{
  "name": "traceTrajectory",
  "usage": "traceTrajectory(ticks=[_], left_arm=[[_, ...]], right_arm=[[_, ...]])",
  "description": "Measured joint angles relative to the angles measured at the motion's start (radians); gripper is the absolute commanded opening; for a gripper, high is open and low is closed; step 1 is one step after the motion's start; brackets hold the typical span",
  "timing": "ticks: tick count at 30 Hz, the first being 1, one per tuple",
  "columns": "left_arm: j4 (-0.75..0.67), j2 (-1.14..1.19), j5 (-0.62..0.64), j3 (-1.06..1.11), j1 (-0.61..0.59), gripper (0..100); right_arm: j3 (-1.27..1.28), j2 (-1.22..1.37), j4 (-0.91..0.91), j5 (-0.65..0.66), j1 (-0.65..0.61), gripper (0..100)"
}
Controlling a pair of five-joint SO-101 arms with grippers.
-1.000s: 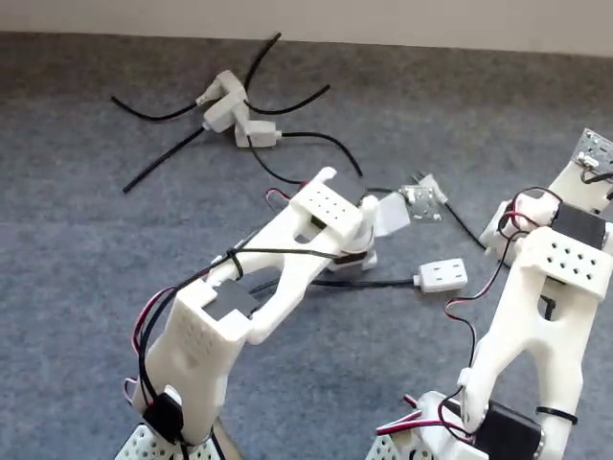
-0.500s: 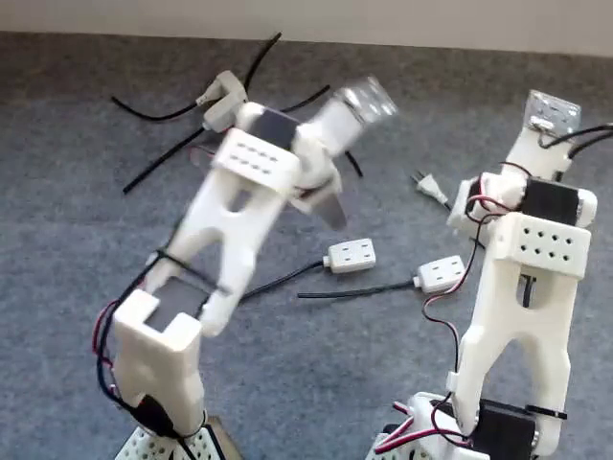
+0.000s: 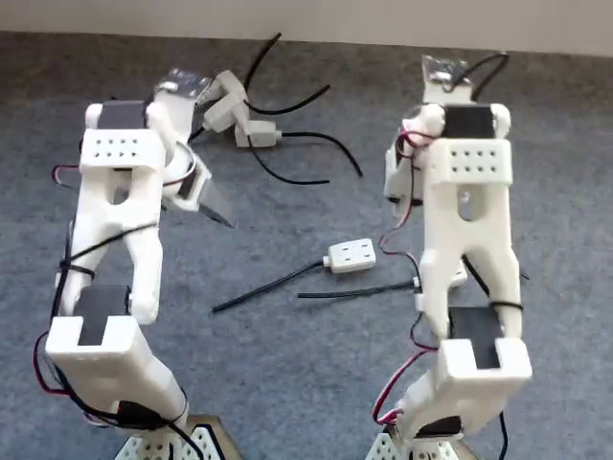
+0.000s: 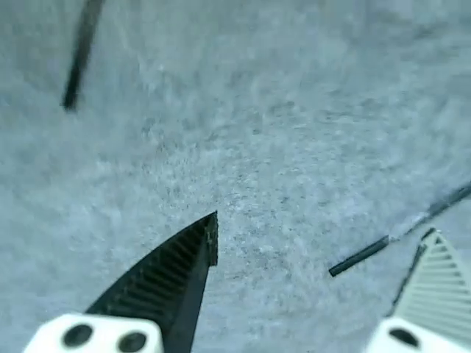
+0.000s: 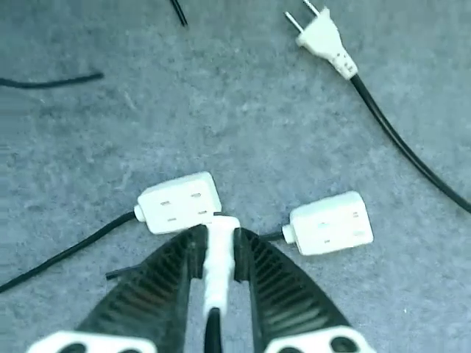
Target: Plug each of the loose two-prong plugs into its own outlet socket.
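My right gripper [image 5: 219, 234] is shut on a white plug body with a black cord trailing back between the fingers. Just beyond its tips lie two white outlet sockets, one [image 5: 179, 202] close to the held plug and the other [image 5: 329, 223] beside it. A loose two-prong plug [image 5: 321, 33] lies farther off on the carpet. In the high view one socket [image 3: 351, 254] lies mid-carpet, and the right arm [image 3: 465, 182] covers the second. My left gripper [image 4: 324, 225] hangs open over bare carpet, at the left in the high view [image 3: 201, 196], holding nothing.
A cluster of white plugs and sockets [image 3: 235, 115] with black cords lies at the back left. A black cord [image 3: 268, 283] runs from the middle socket toward the left. Grey carpet covers the floor; a pale wall edge runs along the back.
The left arm swung from the centre back to the left and rose. The right arm moved from the right edge inward and now stands over the two sockets.
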Motion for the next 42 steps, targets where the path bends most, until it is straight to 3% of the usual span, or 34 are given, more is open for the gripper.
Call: traceTrajectory(ticks=[7, 14, 32, 37, 42], left_arm=[[-0.304, 0.000, 0.187, 0.333, -0.120, 40], [-0.474, 0.000, 0.281, 0.411, -0.175, 40], [-0.505, -0.002, 0.305, 0.439, -0.183, 40], [-0.505, -0.002, 0.307, 0.440, -0.183, 40], [-0.505, -0.002, 0.307, 0.440, -0.183, 40]], right_arm=[[-0.077, 0.155, 0.002, 0.167, -0.114, 0.8], [-0.077, 0.273, 0.002, 0.255, -0.126, 0.8], [-0.043, 0.341, 0.002, 0.267, -0.129, 0.8], [0.141, 0.175, -0.048, 0.267, -0.127, 0.8], [0.488, -0.018, -0.319, 0.267, -0.129, 0.8]])
